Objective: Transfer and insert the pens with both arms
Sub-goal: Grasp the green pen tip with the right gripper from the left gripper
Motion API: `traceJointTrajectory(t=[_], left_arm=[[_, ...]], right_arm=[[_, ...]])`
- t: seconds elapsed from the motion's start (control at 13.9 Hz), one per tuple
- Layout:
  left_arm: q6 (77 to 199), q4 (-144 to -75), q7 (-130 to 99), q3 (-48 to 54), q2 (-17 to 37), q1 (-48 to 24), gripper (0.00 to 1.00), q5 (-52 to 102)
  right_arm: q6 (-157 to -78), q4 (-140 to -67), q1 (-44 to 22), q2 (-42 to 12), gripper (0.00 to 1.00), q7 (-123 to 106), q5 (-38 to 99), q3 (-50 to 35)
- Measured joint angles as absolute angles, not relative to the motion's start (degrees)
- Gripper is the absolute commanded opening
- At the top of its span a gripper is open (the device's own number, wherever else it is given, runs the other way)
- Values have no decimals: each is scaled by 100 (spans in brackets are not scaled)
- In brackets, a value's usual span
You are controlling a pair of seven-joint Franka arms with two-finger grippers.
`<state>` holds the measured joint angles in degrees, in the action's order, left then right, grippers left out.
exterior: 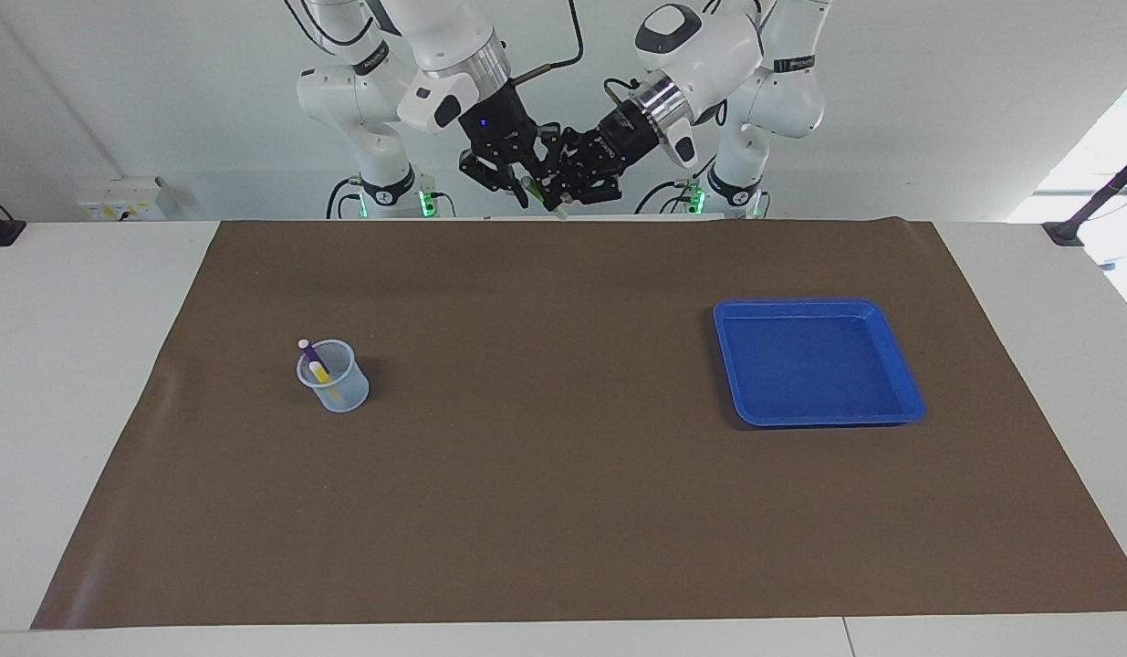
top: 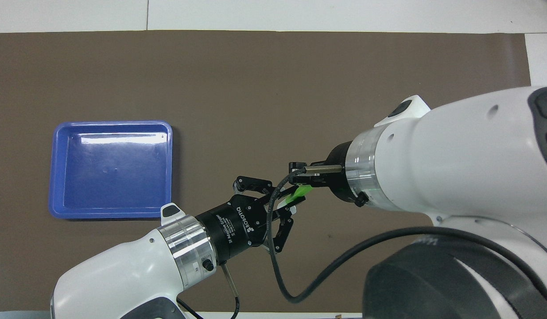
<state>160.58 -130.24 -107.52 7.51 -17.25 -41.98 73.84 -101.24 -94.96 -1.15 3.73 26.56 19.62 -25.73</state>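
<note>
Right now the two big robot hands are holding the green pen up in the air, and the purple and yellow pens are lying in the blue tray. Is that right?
Not quite. The purple pen and yellow pen stand in the clear cup, as the facing view shows; the blue tray holds nothing. The left gripper and right gripper do meet at the green pen in the air.
</note>
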Motion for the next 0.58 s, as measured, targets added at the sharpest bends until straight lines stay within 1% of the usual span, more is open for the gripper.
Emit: traceJointTrajectory(t=[0.58], left_arm=[[16117,-13031,-10810,751,-1726,-4202,0,7391]], right_arm=[[-10069,-9529,-119,420,31,2656,1959,-2583]])
